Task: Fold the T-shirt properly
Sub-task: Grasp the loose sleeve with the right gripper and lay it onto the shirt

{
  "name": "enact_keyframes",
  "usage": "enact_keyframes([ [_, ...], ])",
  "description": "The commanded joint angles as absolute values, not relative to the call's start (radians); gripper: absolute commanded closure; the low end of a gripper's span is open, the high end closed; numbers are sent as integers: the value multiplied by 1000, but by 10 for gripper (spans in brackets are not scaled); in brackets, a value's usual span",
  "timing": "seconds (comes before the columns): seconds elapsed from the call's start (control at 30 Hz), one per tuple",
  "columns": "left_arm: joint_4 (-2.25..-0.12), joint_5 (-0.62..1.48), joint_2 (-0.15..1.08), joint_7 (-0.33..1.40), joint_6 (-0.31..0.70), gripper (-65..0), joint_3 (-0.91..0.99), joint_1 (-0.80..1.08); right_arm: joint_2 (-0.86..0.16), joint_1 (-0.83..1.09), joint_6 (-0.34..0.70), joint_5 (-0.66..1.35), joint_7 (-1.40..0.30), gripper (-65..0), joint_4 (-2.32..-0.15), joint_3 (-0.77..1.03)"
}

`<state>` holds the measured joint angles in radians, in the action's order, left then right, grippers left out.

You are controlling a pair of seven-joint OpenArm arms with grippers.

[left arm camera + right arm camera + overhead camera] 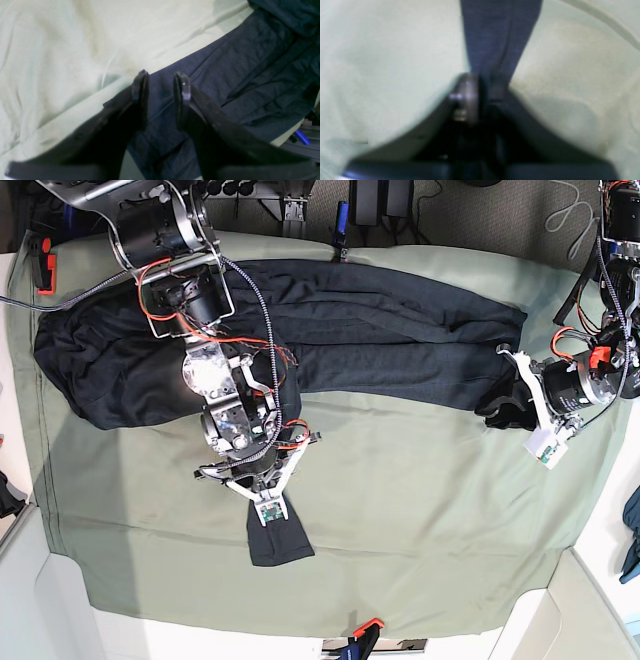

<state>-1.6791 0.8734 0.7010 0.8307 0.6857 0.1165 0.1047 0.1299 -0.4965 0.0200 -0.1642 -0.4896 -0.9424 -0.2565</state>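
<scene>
- The large dark charcoal knit long-sleeved T-shirt is lying across the far half of the sage-green table cloth, its long axis running side to side in the base view, with one sleeve trailing toward the near edge.
- The right gripper is sitting on that sleeve, its jaws pressed together on a narrow band of the dark fabric; the sleeve is stretching straight away from the claw in the right wrist view.
- The left gripper is hovering at the shirt's opposite end, jaws apart and straddling the cloth's edge, gripping nothing that I can make out.
- Judging by this, the right arm is the nearer one to the sleeve, so the coming move is likely carrying the sleeve back along its own length toward the shirt's body.
</scene>
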Motion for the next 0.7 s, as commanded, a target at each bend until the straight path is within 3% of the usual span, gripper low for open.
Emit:
enact_keyframes([
  [0.0,-1692,890,720,812,698,-214,126,89,137,-526,43,-149,-488,0,-976,-256],
  [0.17,-1692,892,720,812,698,-336,126,86,152,-452,145,-78,-529,0,-1165,-272],
  [0.37,-1692,965,720,812,698,-336,126,60,150,-274,218,5,-596,0,-1523,-421],
  [0.5,-1692,984,700,809,698,-336,126,55,150,-203,213,5,-635,0,-1592,-487],
  [0.53,-1692,983,690,804,698,-336,125,53,150,-193,213,4,-635,-57,-1590,-488],
  [0.6,-1692,971,669,780,698,-336,125,52,149,-184,193,3,-646,-258,-1590,-486],
  [0.67,-1691,926,642,743,698,-336,123,52,150,-188,182,-19,-673,-361,-1599,-482],
])
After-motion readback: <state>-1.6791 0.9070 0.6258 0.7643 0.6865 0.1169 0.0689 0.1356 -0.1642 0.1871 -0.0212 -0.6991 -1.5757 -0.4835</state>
